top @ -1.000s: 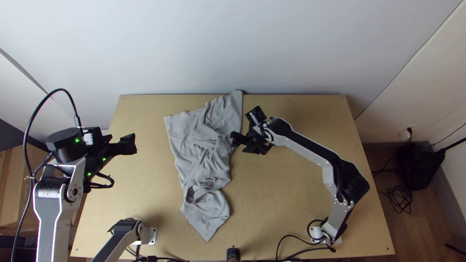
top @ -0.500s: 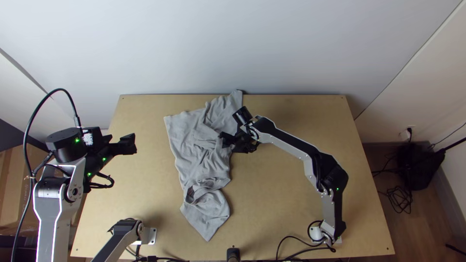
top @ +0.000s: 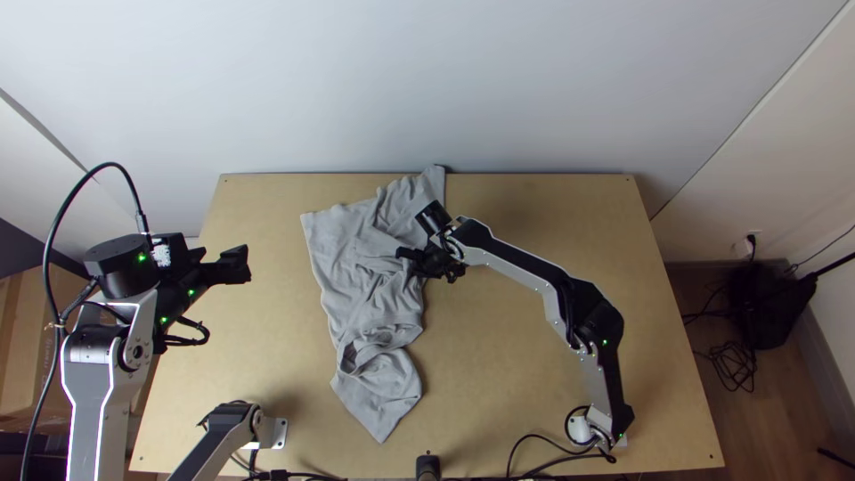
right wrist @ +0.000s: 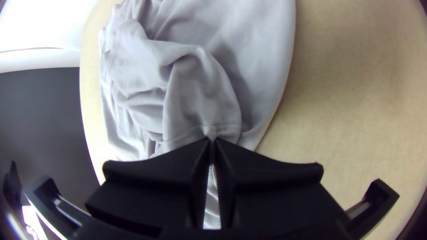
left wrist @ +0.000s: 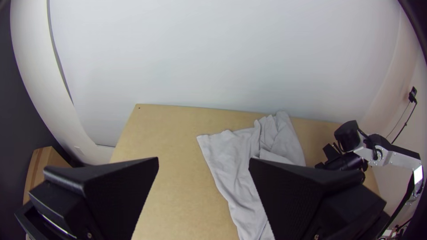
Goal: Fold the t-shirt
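Observation:
The grey t-shirt (top: 370,285) lies bunched and wrinkled in a long strip left of the table's middle, its upper end at the far edge. Off to its left, my left gripper (top: 239,264) is held open and apart from the cloth. My right gripper (top: 406,256) is at the shirt's right side, around mid-length. In the left wrist view, my left gripper (left wrist: 203,163) has nothing between its wide-set fingers, with the t-shirt (left wrist: 238,164) beyond. The right wrist view shows my right gripper (right wrist: 212,141) shut on a raised fold of the t-shirt (right wrist: 200,93), near a seam.
Bare wooden table (top: 534,356) lies right of the shirt, under the right arm, and more wood shows between shirt and left gripper. A pale wall (top: 427,80) stands behind the far edge. Black cables (top: 534,436) run along the near edge.
My right gripper has moved left onto the shirt's right side, its arm swinging left with it. The left arm has stayed still, and the shirt's outline looks much the same.

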